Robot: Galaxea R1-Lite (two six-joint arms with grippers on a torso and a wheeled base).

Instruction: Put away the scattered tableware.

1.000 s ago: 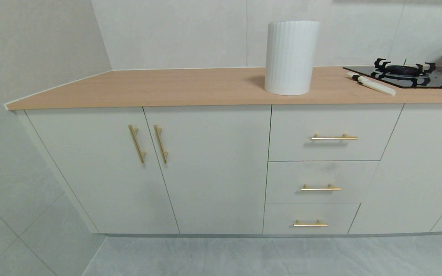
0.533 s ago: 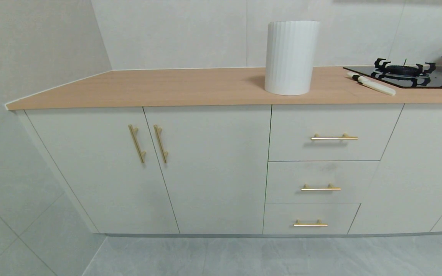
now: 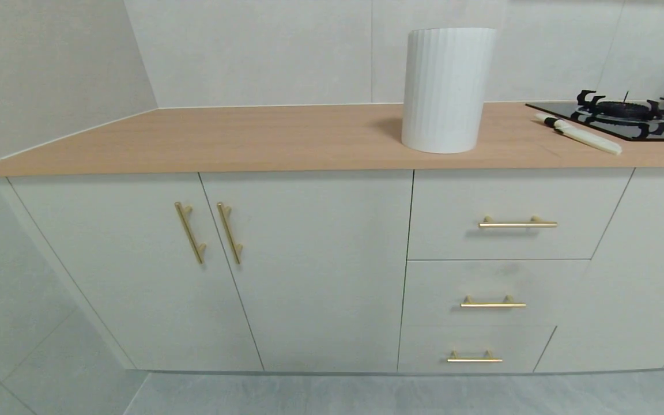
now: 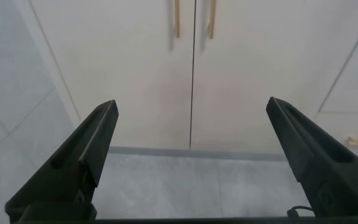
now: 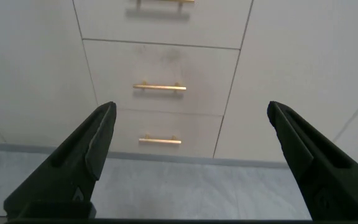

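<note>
A cream-handled knife [image 3: 578, 133] lies on the wooden countertop [image 3: 240, 138] at the right, beside the black gas hob [image 3: 626, 118]. A tall white ribbed container [image 3: 446, 89] stands upright on the counter left of the knife. My left gripper [image 4: 191, 112] hangs low, open, facing the double cabinet doors [image 4: 191, 68] above the floor. My right gripper [image 5: 191, 115] is open too, empty, facing the stack of drawers [image 5: 160, 68].
Below the counter are two doors with gold handles [image 3: 210, 231] and three drawers with gold bar handles [image 3: 517, 223]. A tiled wall closes the left side [image 3: 32, 75]. Grey tile floor [image 3: 332, 395] runs along the cabinet base.
The head view has shifted: the counter and cabinets sit lower and larger in the picture, so the camera moved closer. The knife and container keep their places on the counter.
</note>
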